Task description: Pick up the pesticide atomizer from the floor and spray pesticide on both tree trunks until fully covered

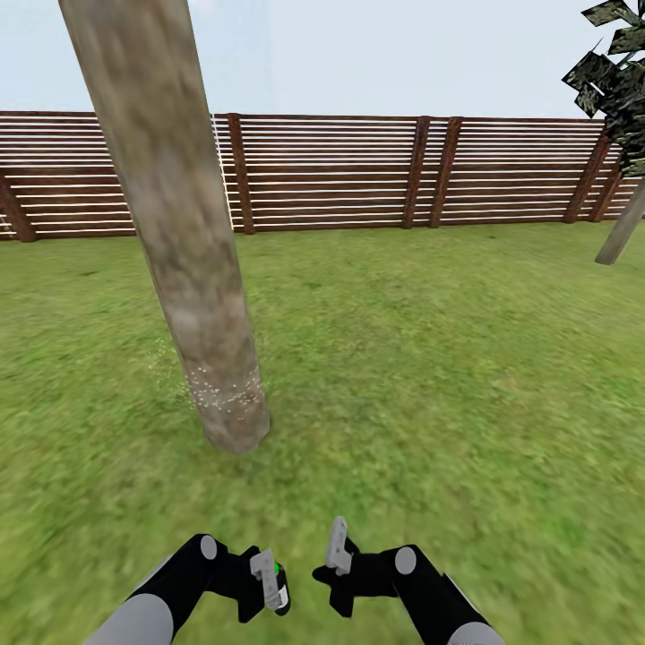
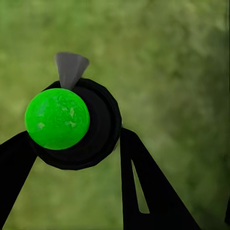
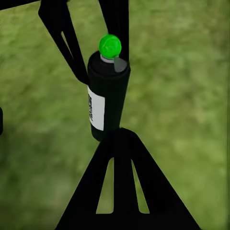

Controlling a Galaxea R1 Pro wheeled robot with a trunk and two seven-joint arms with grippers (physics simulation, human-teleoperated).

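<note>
The left gripper (image 1: 269,582) grasps the atomizer (image 3: 108,96) between its fingers (image 2: 143,187); the green cap (image 2: 57,118) and grey nozzle (image 2: 71,68) stand out beyond the fingertips, over the grass (image 1: 430,358); the right gripper (image 1: 333,560) is just beside it, released; the trunk (image 1: 179,233) rises ahead of the fingers, white specks near its base.

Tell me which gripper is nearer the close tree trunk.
Left. The left gripper, holding the atomizer, sits just below the trunk's base; the right gripper sits farther to its right.
</note>
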